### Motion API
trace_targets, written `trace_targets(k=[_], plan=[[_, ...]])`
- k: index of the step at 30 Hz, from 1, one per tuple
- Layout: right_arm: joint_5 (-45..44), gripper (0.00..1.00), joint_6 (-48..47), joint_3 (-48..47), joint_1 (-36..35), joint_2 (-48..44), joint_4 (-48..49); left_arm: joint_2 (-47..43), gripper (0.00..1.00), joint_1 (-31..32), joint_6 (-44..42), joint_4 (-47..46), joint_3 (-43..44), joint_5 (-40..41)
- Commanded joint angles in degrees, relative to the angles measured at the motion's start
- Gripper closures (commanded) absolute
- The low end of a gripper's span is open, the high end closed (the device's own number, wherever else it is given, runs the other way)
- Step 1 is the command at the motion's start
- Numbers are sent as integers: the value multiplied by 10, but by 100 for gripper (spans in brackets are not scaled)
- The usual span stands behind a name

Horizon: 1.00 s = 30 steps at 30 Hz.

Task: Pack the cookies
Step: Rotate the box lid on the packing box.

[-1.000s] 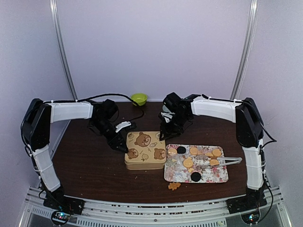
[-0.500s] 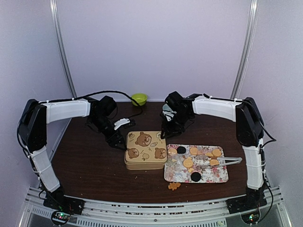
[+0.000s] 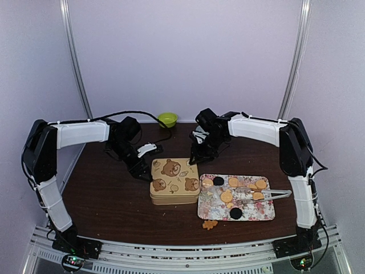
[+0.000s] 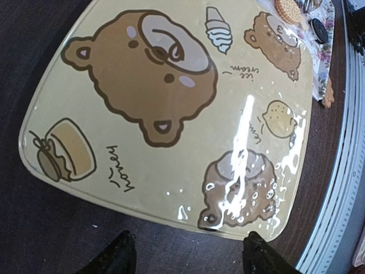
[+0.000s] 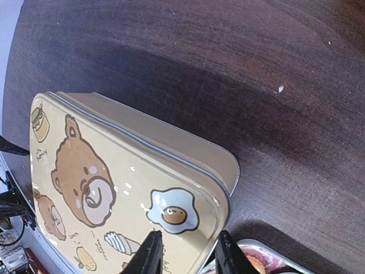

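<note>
the tin point(image 3: 175, 181) sits lid-on in the middle of the worktop point(image 3: 108, 200), and the cookies point(image 3: 227, 196) lie on the floral tray point(image 3: 263, 213) just to its right, with tongs point(image 3: 268, 194) across them and one cookie point(image 3: 210, 224) off the tray at the near edge. the arms are at the tin's left side and far right corner: the left tool point(image 4: 185, 251) wide, fingers spread along the lid's edge with nothing between them; the right tool point(image 5: 185, 254) narrower, tips over the lid's edge near the egg picture, also gripping nothing.

judged from this, the step concerns the lid, but the scene fits two stages: a closed tin about to be opened for cookies on the tray, or a lid just pressed on with some cookies left out. so no move is sure; any lid handling would need both tools squared to opposite edges.

the top view shows tray, tongs, stray cookie and a green bowl point(image 3: 167, 119) at the back. the left wrist view shows the lid's print and glare; the right wrist view shows the tin's side wall and the lid seam sitting flush.
</note>
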<state>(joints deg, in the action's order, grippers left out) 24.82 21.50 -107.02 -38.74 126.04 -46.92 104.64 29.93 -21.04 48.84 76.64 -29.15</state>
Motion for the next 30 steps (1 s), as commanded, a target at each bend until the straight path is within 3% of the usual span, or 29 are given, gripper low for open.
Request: trace_targets(k=[1, 26, 30], plan=[[6, 68, 9, -25, -15, -2, 5, 12, 33, -5, 3, -25, -7, 2], [21, 69, 18, -18, -24, -23, 11, 33, 43, -18, -8, -59, -69, 35], [22, 69, 17, -9, -35, -35, 11, 24, 54, -27, -8, -59, -78, 29]])
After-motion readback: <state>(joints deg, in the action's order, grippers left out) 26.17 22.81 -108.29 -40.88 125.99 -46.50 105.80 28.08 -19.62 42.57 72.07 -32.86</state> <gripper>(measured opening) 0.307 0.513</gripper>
